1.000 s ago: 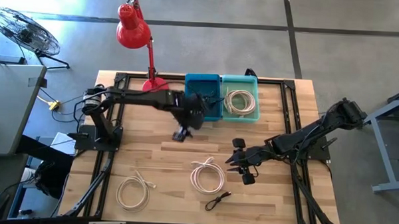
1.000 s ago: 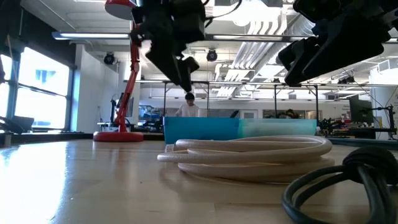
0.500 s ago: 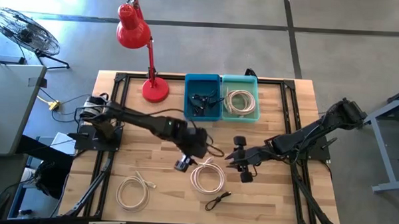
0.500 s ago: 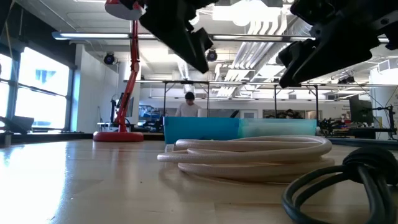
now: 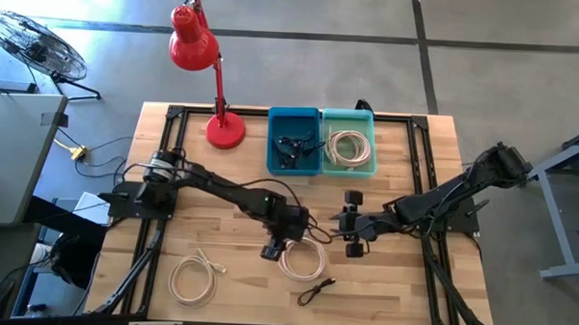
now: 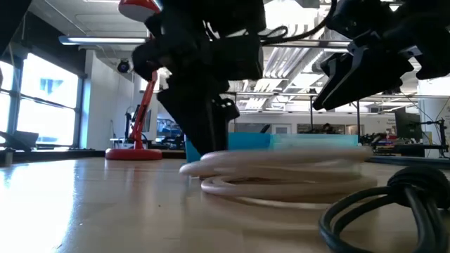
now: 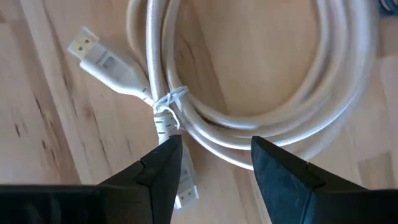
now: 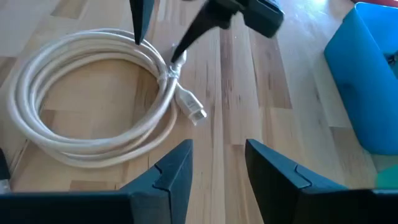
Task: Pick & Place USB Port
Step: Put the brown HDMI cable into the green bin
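Here, working from the left edge of the light wooden bench (image 5: 220,204), a loose coil of white cable (image 5: 192,280) is seen lying by the near left corner, well apart from both arms. Further along, the left end effector (image 5: 273,250) is lowered over the middle of the bench, its fingers spread and straddling the bundled white USB cable coil (image 5: 303,258) at the point where a small tie (image 7: 169,99) binds the loops. Nothing is gripped yet. That spot is probably chosen because the tie gathers every strand there, so that one closing could take the whole coil. The white plug (image 7: 90,48) is left sticking out beside the tie.

A thin black cable (image 5: 316,291) lies just beyond the coil toward the near edge. At the far edge, the dark blue bin (image 5: 294,119) holding black cables and the teal bin (image 5: 350,119) holding a white coil stand side by side, so the teal one is judged the likely destination. The boards between coil and bins are bare, leaving room for a lift and carry.

To the right, the right end effector (image 5: 349,223) hangs above the bench just beside the coil, fingers parted and holding nothing.
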Tool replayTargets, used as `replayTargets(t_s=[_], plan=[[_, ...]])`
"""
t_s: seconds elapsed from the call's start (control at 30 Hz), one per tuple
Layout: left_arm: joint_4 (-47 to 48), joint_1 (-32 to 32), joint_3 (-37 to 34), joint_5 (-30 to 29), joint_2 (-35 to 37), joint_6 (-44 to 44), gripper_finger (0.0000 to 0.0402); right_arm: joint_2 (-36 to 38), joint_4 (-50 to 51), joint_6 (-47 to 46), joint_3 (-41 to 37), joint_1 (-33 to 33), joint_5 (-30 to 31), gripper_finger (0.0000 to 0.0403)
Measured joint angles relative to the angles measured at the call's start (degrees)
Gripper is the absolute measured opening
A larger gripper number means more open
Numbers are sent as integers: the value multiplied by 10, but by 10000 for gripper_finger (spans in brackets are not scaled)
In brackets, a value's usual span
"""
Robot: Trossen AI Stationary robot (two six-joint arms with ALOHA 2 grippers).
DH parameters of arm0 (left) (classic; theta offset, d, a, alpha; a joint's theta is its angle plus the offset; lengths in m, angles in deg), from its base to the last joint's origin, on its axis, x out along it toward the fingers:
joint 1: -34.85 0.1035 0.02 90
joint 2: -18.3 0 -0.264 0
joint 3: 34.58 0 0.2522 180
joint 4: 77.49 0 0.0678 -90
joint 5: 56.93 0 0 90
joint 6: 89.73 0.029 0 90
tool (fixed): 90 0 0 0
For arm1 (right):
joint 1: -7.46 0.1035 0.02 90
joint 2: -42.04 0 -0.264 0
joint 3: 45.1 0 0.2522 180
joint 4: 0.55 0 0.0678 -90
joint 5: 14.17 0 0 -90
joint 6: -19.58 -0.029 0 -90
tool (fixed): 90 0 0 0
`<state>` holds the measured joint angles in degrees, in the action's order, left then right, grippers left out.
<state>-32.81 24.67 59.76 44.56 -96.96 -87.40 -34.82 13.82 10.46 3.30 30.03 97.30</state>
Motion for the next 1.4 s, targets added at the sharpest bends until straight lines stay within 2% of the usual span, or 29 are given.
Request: replayTargets(t_s=[0.3,0.5,0.9,1.13,1.4], plan=[[-55,13,1,28,-18,2,191,0,0,0,0,0,-2,139],[-77,13,7,71,-21,-28,191,0,0,1,0,0,-2,139],[-73,16,8,55,-21,-50,191,0,0,0,0,0,-5,139],[-65,16,8,58,-21,-147,191,0,0,1,0,0,-6,139],[-99,16,9,64,-21,-288,191,0,0,0,0,0,-6,139]])
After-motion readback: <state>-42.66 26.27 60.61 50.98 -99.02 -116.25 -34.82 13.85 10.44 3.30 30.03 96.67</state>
